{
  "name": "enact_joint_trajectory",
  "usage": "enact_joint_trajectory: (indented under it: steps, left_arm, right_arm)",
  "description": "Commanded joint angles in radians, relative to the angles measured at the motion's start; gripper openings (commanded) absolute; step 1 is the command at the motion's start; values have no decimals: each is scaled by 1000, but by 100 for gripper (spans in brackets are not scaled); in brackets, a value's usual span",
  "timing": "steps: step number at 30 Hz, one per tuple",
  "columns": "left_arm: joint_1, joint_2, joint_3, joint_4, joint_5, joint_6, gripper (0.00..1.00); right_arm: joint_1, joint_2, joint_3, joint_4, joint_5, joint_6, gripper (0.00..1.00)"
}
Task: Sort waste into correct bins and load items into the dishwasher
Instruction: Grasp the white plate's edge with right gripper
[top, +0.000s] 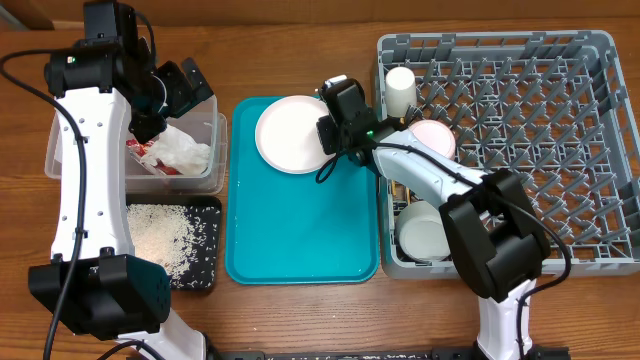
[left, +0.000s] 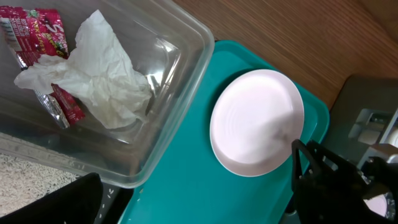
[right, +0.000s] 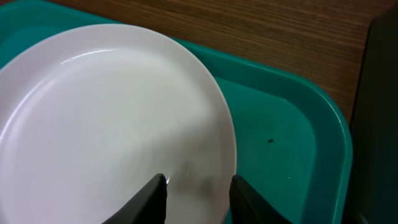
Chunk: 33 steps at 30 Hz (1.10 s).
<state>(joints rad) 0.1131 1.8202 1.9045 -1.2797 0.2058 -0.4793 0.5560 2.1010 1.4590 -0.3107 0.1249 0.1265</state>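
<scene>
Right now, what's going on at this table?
The right gripper is at the white plate on the teal tray, its fingers straddling the plate's rim; whether they have clamped it is unclear. The left gripper hangs open and empty over the clear tub, which holds a tissue and a red wrapper. Rice lies in the black tray. The grey rack holds a cup and a white bowl.

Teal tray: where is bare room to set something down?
The teal tray is bare in its near half, between the black tray and the rack. Its far end is crowded: the plate, the right gripper at its rim.
</scene>
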Motion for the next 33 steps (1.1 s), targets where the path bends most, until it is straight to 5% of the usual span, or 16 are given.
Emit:
enact_joint_trajectory:
  steps: [1,9,23,33]
  left_arm:
    - [-2,1,15,-1,-4,8,100]
    - [-2,1,15,-1,-4,8,100]
    - [-2,1,15,-1,-4,8,100]
    - [-2,1,15,-1,-4,8,100]
  right_arm:
    - [-8,23,19,13,43,0,35]
    - [-40,69,19,18,37,4,39]
    - [-39,81,19,0,-77,4,30]
    - [-39,76,23,-35,-82,3,4]
